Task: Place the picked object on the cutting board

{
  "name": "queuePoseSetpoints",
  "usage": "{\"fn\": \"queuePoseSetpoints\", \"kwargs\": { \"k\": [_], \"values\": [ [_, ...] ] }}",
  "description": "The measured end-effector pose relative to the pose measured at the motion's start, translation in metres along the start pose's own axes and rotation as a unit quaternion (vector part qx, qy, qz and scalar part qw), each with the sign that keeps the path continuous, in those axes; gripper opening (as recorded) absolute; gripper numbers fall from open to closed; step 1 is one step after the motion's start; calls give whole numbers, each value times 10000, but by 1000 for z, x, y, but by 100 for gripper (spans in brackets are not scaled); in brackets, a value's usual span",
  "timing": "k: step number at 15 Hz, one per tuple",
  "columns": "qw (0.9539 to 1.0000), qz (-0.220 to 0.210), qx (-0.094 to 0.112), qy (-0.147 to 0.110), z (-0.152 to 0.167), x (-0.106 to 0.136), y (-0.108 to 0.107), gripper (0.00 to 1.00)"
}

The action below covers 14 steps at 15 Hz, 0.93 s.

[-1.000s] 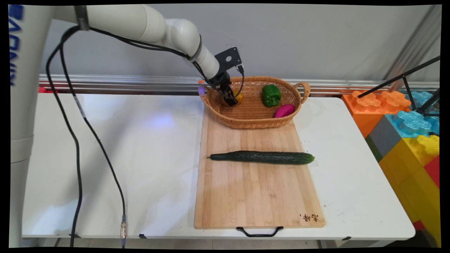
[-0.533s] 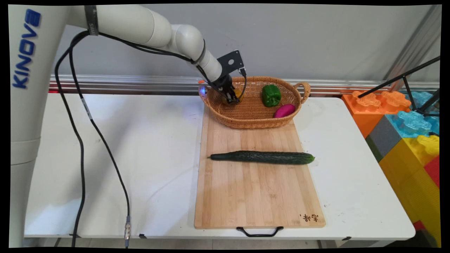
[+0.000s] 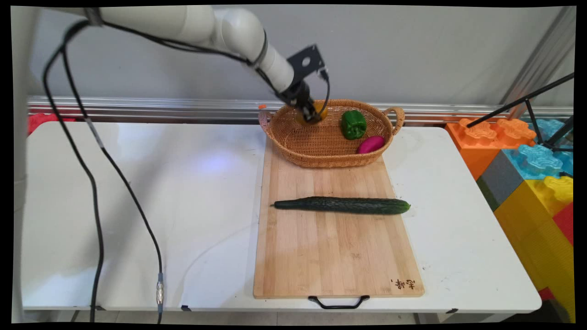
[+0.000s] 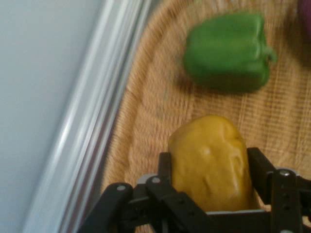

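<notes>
My gripper (image 3: 312, 114) is shut on a yellow pepper (image 4: 211, 162), which hangs just above the wicker basket (image 3: 293, 151) near its far rim. In the main view the yellow pepper (image 3: 319, 111) shows only partly behind the black fingers. The hand view has the pepper clamped between both fingers (image 4: 164, 167). A green bell pepper (image 3: 353, 124) lies in the basket to the right of the gripper, also the green bell pepper (image 4: 227, 51) in the hand view. A magenta eggplant-like vegetable (image 3: 370, 144) rests at the basket's right end.
The basket stands on the far end of a wooden cutting board (image 3: 337, 256). A long dark cucumber (image 3: 341, 205) lies across the board's middle. Coloured giant blocks (image 3: 527, 160) stand off the table's right end. A metal rail (image 3: 151, 107) runs along the wall.
The gripper has risen and shifted right towards the basket's far rim, lifting the yellow pepper off the basket floor.
</notes>
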<state>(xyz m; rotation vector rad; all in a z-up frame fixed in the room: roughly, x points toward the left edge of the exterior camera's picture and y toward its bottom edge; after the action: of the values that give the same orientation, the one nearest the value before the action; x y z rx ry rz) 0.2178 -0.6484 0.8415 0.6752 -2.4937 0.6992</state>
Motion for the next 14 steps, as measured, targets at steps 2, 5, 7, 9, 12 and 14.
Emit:
{"fn": "queuePoseSetpoints", "kwargs": {
  "k": [2, 5, 7, 9, 12, 14],
  "values": [
    [9998, 11, 32, 197, -25, 18, 2, 0],
    [9989, 56, -155, 445, -62, 42, 16, 0],
    [9978, 104, -401, 520, -78, 51, 29, 0],
    [9954, 170, -751, 574, -94, 59, 49, 0],
    [9882, 281, -1367, 628, -118, 67, 85, 0],
    [9818, 336, -1766, 606, -129, 68, 114, 0]
  ]
}}
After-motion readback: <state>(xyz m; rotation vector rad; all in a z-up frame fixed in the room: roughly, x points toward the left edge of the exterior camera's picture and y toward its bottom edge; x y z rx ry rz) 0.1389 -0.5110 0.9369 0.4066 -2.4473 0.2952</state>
